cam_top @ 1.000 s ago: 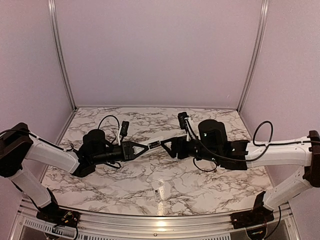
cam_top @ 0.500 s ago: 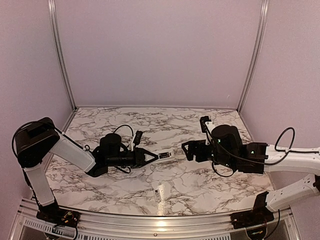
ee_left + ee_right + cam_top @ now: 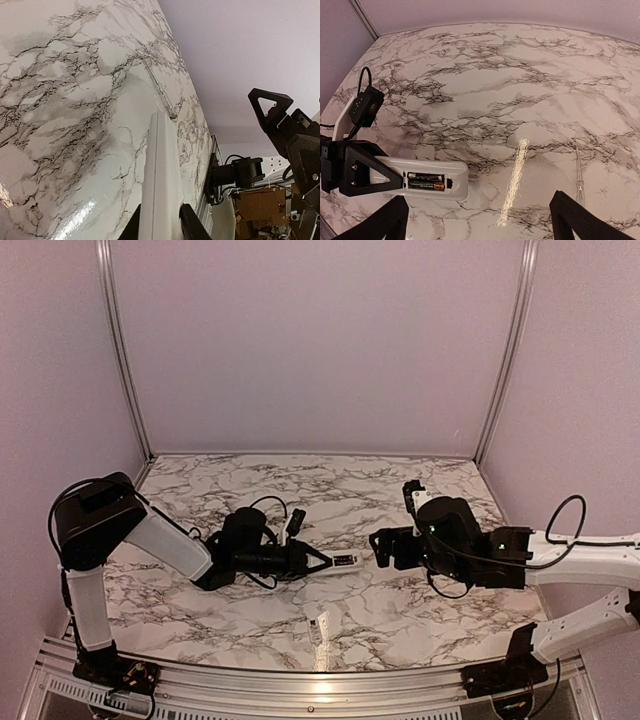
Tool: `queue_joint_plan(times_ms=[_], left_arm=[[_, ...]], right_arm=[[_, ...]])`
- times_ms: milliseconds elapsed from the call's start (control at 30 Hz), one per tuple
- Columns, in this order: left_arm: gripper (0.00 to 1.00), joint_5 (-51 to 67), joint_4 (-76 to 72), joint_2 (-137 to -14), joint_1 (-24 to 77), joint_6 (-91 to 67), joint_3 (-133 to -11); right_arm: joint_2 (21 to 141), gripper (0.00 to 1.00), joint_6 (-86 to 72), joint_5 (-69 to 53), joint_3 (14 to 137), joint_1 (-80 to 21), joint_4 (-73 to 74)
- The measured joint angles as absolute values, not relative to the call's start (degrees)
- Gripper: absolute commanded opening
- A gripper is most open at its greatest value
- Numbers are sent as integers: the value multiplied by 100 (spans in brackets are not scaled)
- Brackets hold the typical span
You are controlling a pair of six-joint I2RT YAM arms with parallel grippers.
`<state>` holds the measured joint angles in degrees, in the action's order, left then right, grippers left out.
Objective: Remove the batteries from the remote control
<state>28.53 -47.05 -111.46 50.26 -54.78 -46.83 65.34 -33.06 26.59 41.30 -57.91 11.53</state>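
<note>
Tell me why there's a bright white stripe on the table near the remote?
Right wrist view: it's light glare bouncing off the shiny marble table. Left wrist view: another glare patch low down, and the remote control looks stretched up close. Top view: even light, soft shadows.

Soft, even light from overhead; the pale walls (image 3: pixel 320 340) are uniformly lit, with no hard shadows. Top view: a small bright reflection (image 3: pixel 318 630) lies on the glossy tabletop (image 3: pixel 420 490) just in front of the remote (image 3: pixel 340 562); the frame posts (image 3: pixel 118 350) bow outward through lens distortion. Right wrist view: sharp focus, a long white glare streak (image 3: pixel 512 180) right of the remote and a thin soft shadow beneath it. Left wrist view: the remote is blurred close to the lens, with a broad sheen (image 3: pixel 85 215) to its left.
</note>
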Motion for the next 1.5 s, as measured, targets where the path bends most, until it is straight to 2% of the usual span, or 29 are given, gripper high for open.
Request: queue_joint_plan(times_ms=[567,1000,1500], left_arm=[[34,2749,-3614,-11535,5043,-4849,-5295],[73,2429,-2985,-11574,5041,-4403,-5382],[88,1667,-2263,-11187,5048,-3780,-5400]], right_arm=[[6761,98,-3323,2751,4125,-5771,1166],[6761,98,-3343,2753,4086,-5758,1168],[6785,98,-3341,2751,4086,-5758,1173]])
